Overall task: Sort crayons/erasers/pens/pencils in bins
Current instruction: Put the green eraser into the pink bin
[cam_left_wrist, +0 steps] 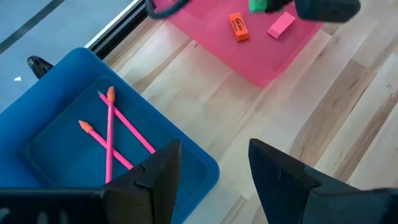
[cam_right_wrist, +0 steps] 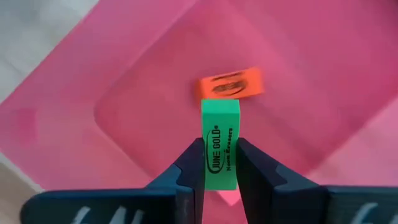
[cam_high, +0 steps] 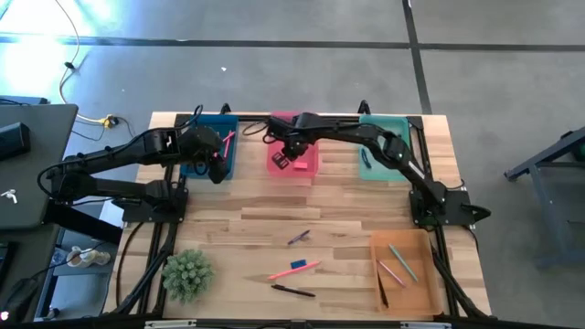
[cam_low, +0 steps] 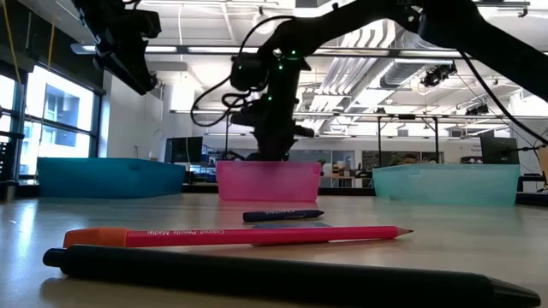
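Observation:
My right gripper (cam_high: 291, 153) hangs over the pink bin (cam_high: 294, 155), shut on a green eraser (cam_right_wrist: 220, 144). An orange eraser (cam_right_wrist: 231, 84) and a pink eraser (cam_left_wrist: 280, 25) lie on the pink bin's floor. My left gripper (cam_left_wrist: 214, 168) is open and empty above the near right corner of the blue bin (cam_high: 208, 151), which holds three pink pencils (cam_left_wrist: 111, 135). The teal bin (cam_high: 384, 153) and the orange bin (cam_high: 404, 270) also stand on the table. In the low view my right gripper (cam_low: 272, 141) reaches down into the pink bin (cam_low: 268, 180). My right gripper pinches the green eraser's two long side faces (cam_right_wrist: 209, 163) between its two fingers, toward one end. The fingers point down from above. The eraser's other end sticks out past the fingertips, lifted clear above the pink bin's floor.
On the near middle of the table lie a pink pencil (cam_high: 294, 270), a black pen (cam_high: 292, 291), a small blue piece (cam_high: 298, 264) and a dark crayon (cam_high: 299, 238). A green plant (cam_high: 186, 274) stands near left. The orange bin holds several sticks (cam_high: 395, 267).

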Robot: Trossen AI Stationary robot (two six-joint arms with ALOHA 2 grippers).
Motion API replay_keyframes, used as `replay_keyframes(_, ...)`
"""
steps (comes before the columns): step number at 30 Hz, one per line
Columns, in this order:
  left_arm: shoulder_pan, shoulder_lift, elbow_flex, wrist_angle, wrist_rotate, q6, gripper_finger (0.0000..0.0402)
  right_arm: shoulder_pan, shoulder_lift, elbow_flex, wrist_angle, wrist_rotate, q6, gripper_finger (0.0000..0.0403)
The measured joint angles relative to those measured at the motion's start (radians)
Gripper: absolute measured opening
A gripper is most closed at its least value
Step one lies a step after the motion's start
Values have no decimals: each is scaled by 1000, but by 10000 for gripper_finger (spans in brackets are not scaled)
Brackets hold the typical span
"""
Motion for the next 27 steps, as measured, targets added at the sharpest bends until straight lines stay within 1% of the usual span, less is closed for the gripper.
replay_keyframes(3, 0, 0, 0, 0, 0, 0, 174, 1, 25, 0, -1, -45, 8, 60)
replay_keyframes(11, 0, 0, 0, 0, 0, 0, 174, 1, 26, 0, 10, -37, 45, 60)
replay_keyframes(15, 0, 0, 0, 3, 0, 0, 174, -1, 26, 0, 10, -16, 142, 60)
replay_keyframes(19, 0, 0, 0, 3, 0, 0, 174, -13, 26, 0, 9, -78, 154, 61)
replay_keyframes(21, 0, 0, 0, 3, 0, 0, 174, -15, 26, 0, 3, -88, 154, 70)
replay_keyframes(23, 0, 0, 0, 3, 1, 0, 174, -15, 26, 0, 0, -85, 156, 88)
replay_keyframes(27, 0, 0, 0, 3, 3, 0, 174, -15, 26, 0, 0, -60, 179, 143)
